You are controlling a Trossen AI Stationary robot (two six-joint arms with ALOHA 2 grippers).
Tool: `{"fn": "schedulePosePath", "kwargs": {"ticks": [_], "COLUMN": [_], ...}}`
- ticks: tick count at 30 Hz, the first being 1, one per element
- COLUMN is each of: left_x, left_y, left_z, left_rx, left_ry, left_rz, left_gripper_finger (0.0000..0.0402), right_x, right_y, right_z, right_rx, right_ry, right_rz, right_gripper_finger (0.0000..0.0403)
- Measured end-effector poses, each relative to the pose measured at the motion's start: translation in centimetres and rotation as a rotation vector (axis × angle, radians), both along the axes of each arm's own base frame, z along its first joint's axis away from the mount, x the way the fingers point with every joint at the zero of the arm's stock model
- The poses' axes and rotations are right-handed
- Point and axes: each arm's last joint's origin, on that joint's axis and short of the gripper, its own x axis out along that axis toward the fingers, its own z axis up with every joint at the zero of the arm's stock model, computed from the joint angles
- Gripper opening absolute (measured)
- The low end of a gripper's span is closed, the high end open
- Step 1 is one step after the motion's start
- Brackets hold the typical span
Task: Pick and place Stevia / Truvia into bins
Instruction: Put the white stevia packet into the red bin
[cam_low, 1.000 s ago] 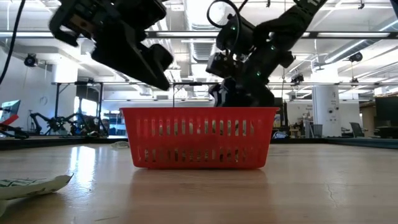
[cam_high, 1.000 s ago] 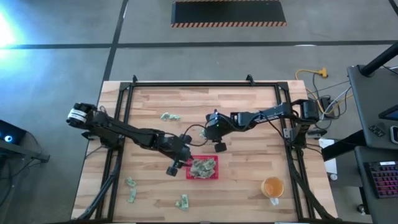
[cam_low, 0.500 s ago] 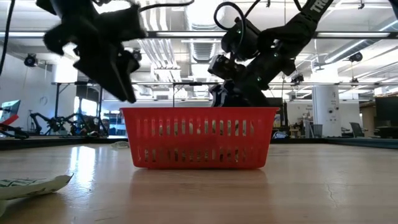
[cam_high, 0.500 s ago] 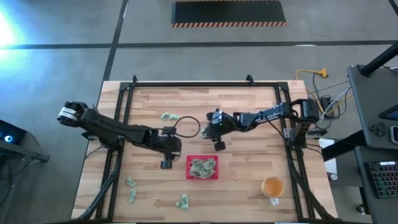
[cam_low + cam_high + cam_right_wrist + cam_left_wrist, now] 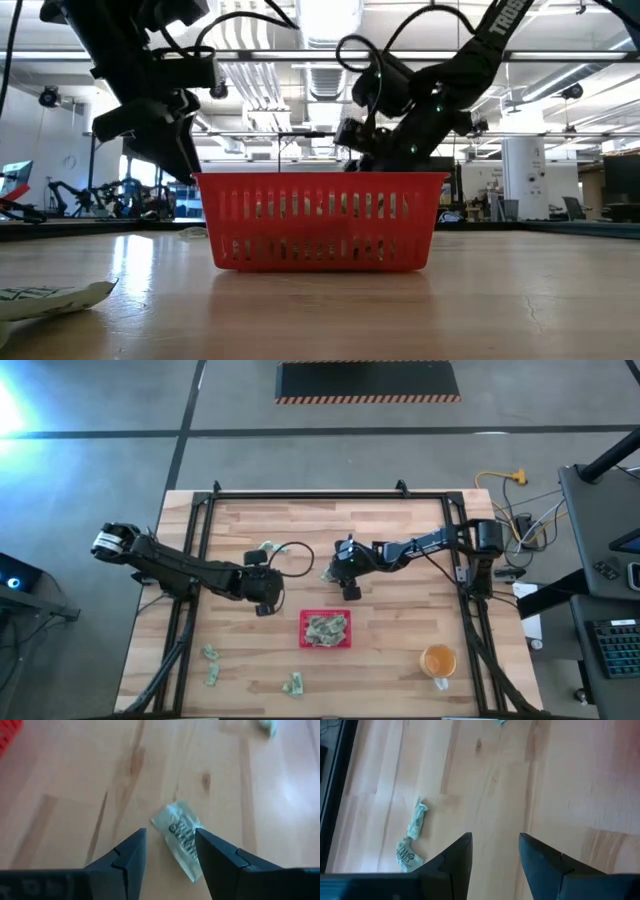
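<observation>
Several pale green-and-white paper sachets (image 5: 327, 628) already in small square red tray (image 5: 304, 643). My right fingers (image 5: 169, 851) part open over loose sachet (image 5: 181, 839) on wooden bench (image 5: 400, 530); left fingers (image 5: 494, 855) open, empty. Risk: flat sachet slips, off-centre pinch.

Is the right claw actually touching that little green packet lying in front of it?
Cannot tell. In the right wrist view the sachet lies on the table between the open right gripper fingers, one edge hidden behind a finger; no view shows contact or gap plainly.
</observation>
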Motion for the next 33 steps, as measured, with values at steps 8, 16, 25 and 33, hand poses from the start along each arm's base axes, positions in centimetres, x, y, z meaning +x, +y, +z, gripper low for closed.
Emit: {"fn": "schedulePosePath", "kwargs": {"ticks": [8,16,25,33], "left_x": [-0.1,-0.1,-0.1,-0.1], "left_y": [0.0,0.1,0.0,0.0], "left_z": [0.1,0.1,0.2,0.2], "left_rx": [0.005,0.008,0.008,0.007], "left_ry": [-0.003,0.005,0.002,0.002], "left_rz": [0.002,0.003,0.004,0.004], "left_gripper_finger": [0.0144,0.0144,0.0144,0.0144], "right_x": [-0.1,-0.3,-0.5,-0.5], "right_y": [-1.3,-1.8,-1.8,-1.7], "right_z": [-0.5,-0.5,-0.7,0.9], "right_rx": [-0.017,0.004,-0.004,-0.004], "right_ry": [0.018,0.030,0.052,0.020], "right_rz": [-0.127,-0.159,-0.137,-0.143], "right_gripper_finger": [0.0180,0.0151,0.0037,0.0010]}}
